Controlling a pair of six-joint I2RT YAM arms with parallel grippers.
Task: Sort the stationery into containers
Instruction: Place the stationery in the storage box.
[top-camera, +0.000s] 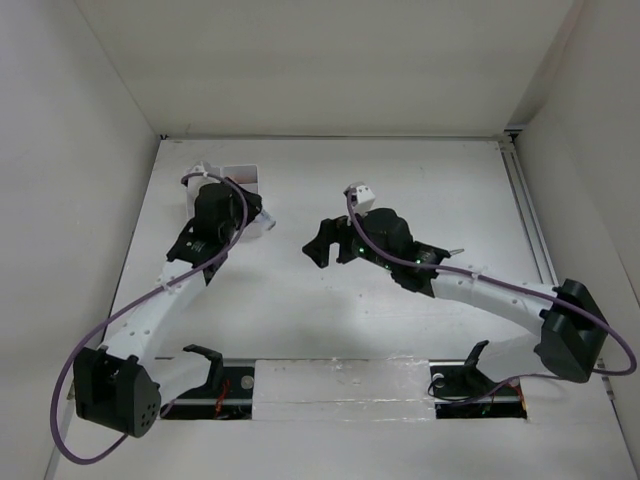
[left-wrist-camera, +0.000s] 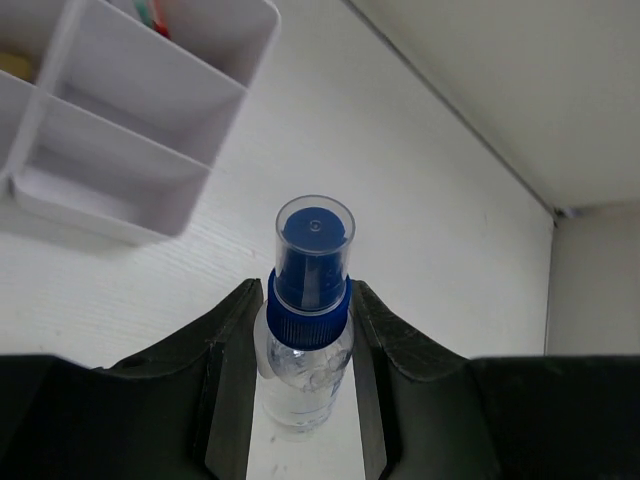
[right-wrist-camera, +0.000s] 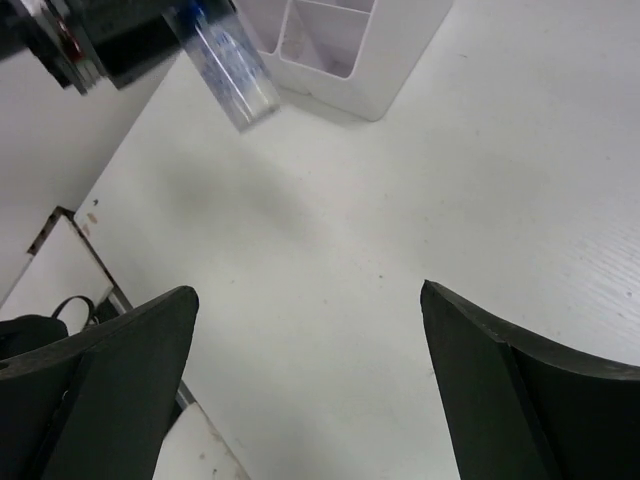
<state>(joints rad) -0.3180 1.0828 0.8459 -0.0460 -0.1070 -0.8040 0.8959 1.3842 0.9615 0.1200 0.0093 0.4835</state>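
My left gripper (left-wrist-camera: 308, 302) is shut on the clear bottle (left-wrist-camera: 305, 360) just below its blue cap (left-wrist-camera: 310, 265), holding it above the table, right of the white organiser tray (left-wrist-camera: 130, 135). In the tray, a red and green item (left-wrist-camera: 152, 14) and a yellow one (left-wrist-camera: 12, 65) show at the frame's edges. In the top view the left gripper (top-camera: 238, 218) hides much of the tray (top-camera: 235, 174). My right gripper (right-wrist-camera: 308, 292) is open and empty over bare table, right of the left one (top-camera: 318, 248). It sees the bottle (right-wrist-camera: 228, 62) and the tray (right-wrist-camera: 350, 45). A thin item shows behind my right arm in the top view.
White walls enclose the table on the left, back and right. A metal rail (top-camera: 528, 205) runs along the right edge. A recessed slot (top-camera: 340, 385) with the arm bases lies at the near edge.
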